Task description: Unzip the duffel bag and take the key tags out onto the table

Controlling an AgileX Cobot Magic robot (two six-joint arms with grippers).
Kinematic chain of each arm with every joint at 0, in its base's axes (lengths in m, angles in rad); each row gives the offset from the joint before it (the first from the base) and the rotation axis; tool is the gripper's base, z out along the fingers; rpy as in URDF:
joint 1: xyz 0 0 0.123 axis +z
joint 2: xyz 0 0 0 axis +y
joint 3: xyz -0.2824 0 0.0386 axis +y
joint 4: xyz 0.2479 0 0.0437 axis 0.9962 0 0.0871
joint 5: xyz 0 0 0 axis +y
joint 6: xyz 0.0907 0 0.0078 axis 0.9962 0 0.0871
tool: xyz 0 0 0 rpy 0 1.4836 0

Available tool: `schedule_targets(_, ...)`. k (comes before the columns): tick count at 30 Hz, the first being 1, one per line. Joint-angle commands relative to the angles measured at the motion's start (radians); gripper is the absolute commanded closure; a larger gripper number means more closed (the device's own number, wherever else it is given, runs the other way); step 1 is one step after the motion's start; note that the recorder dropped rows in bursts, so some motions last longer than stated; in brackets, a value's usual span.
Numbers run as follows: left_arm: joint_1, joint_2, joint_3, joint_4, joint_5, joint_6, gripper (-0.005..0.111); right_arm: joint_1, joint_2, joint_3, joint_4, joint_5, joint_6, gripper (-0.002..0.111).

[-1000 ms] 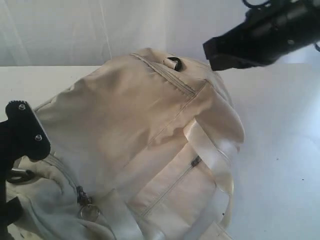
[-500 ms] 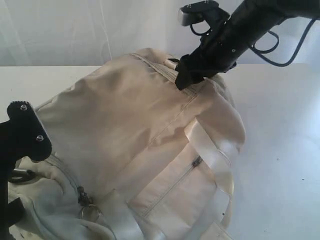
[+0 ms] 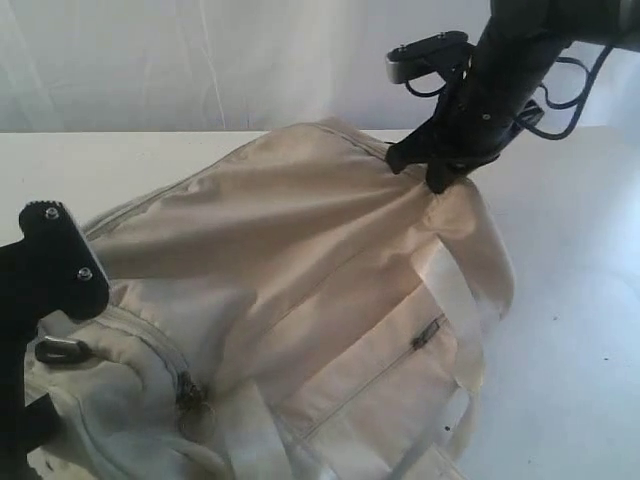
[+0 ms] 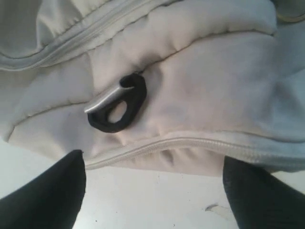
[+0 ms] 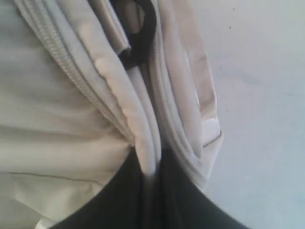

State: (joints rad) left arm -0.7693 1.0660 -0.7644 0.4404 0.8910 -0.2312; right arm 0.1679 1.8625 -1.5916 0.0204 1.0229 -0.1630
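**Inspector:** What are the hazards?

**Assessor:** The right gripper (image 3: 435, 175) has a fold of cloth at the far end of the duffel bag (image 3: 300, 250), toward the table's (image 3: 570, 300) far edge. It does not have a zipper pull. In my judgement a thin fold like that can slide out of the pinch. Any pull would lift or drag the bag rather than open it, because nothing pins the near end down.

**Inspector:** What is the state of that gripper?

**Assessor:** It is clamped. The wrist view shows its black fingers (image 5: 186, 200) closed together on the bunched fabric, just beside a black D-ring (image 5: 143, 38).

**Inspector:** And the other gripper?

**Assessor:** The left gripper (image 4: 152, 164) stands wide apart and holds nothing. It hangs at the bag's end by the table's near left corner, over another D-ring (image 4: 116, 107).

**Inspector:** Where are the key tags?

**Assessor:** They are not visible in any view and are presumably inside the bag. The zipper pull (image 3: 192, 392) near the front edge looks untouched and the opening looks closed. The bag lies slumped from the near left corner toward the far middle.
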Motion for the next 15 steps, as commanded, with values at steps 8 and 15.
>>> schedule_targets(8, -0.001, -0.007, -0.005, -0.008, -0.034, -0.001, 0.026, -0.155, -0.155, 0.179, -0.107, 0.187, 0.037, 0.108)
schedule_targets(15, -0.001, -0.007, -0.003, 0.015, -0.034, -0.001, 0.026, -0.168, -0.291, 0.426, -0.089, 0.182, 0.076, 0.108)
